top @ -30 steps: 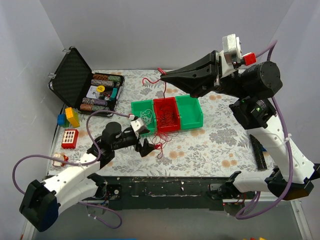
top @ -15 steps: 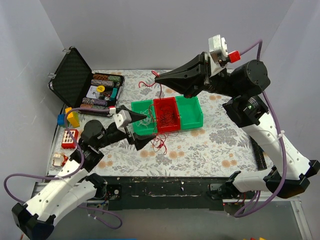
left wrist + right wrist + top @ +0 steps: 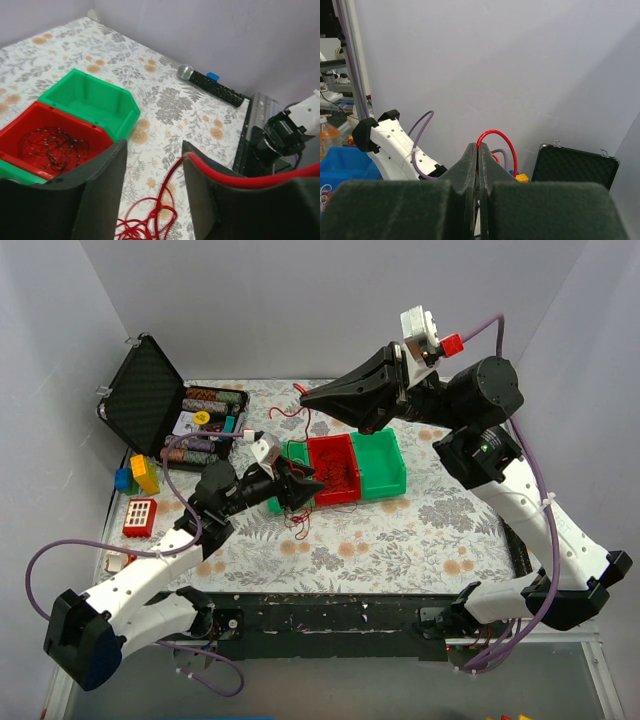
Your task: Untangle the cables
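Table [image 3: 440, 510]: left bin [image 3: 292, 451], middle bin [image 3: 335, 452] and right bin [image 3: 385, 465] in a touching row at centre. The open case [image 3: 150, 400] is at the far left corner, blocks [image 3: 145, 473] are before it, and a microphone [image 3: 212, 85] is by the right edge. Cables [image 3: 338, 475]: a tangle in the middle bin, loose loops hanging in the air below the left gripper, one strand through the left gripper [image 3: 154, 146] at the left bin's front, another up to the right gripper [image 3: 306, 400] above and behind the row.
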Robot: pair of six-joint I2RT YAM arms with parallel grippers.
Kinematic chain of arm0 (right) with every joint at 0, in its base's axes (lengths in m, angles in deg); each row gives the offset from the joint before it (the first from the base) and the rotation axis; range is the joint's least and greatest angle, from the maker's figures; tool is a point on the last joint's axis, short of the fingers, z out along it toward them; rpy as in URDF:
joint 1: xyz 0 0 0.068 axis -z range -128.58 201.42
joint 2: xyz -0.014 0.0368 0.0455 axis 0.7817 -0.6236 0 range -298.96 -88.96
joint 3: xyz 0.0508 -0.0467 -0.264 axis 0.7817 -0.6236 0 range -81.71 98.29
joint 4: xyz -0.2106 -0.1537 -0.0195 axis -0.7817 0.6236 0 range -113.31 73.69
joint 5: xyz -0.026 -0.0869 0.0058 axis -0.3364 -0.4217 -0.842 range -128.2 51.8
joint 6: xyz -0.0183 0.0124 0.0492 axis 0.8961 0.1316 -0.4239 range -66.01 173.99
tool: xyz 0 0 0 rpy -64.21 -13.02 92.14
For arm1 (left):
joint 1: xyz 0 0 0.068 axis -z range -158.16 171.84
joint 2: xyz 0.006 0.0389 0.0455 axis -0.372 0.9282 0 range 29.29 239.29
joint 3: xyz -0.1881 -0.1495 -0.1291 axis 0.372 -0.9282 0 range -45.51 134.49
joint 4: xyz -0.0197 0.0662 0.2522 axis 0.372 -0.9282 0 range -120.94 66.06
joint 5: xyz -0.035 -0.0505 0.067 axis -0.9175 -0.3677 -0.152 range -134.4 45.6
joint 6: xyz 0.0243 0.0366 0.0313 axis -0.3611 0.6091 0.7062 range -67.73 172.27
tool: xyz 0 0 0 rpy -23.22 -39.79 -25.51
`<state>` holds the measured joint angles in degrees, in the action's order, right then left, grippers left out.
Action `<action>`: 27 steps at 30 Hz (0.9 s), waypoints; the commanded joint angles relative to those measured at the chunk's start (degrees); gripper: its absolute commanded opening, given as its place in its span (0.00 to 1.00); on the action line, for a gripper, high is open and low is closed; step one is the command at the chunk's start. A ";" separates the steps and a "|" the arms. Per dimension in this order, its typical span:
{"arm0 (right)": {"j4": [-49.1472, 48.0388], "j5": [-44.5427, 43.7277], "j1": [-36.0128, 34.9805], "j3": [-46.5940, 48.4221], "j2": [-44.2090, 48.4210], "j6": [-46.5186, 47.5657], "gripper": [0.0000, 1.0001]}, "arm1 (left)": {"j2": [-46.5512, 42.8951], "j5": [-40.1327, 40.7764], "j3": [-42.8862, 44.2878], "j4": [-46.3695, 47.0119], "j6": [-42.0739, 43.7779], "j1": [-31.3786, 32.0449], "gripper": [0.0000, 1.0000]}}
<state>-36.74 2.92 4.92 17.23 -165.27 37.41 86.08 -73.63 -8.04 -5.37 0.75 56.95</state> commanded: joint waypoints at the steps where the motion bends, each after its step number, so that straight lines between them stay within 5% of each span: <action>1: -1.43 0.54 0.27 4.07 0.64 0.05 0.01 | -2.21 5.06 -1.52 3.32 -0.07 0.13 0.42; 12: 1.82 -0.43 0.27 9.77 -1.20 2.60 0.01 | -4.59 3.92 -5.39 2.53 2.31 0.13 0.40; 19: 6.48 -1.83 0.36 16.81 -3.05 6.90 0.01 | -5.38 2.96 -8.82 2.79 4.94 0.13 0.27; 27: 15.43 -9.99 0.36 24.54 -3.23 18.66 0.01 | -7.49 -0.64 -16.80 1.65 16.71 0.13 0.31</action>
<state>-25.11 -0.75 4.96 36.55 -169.23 47.99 80.62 -71.69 -21.02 -2.51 9.53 56.95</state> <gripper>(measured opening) 0.031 0.301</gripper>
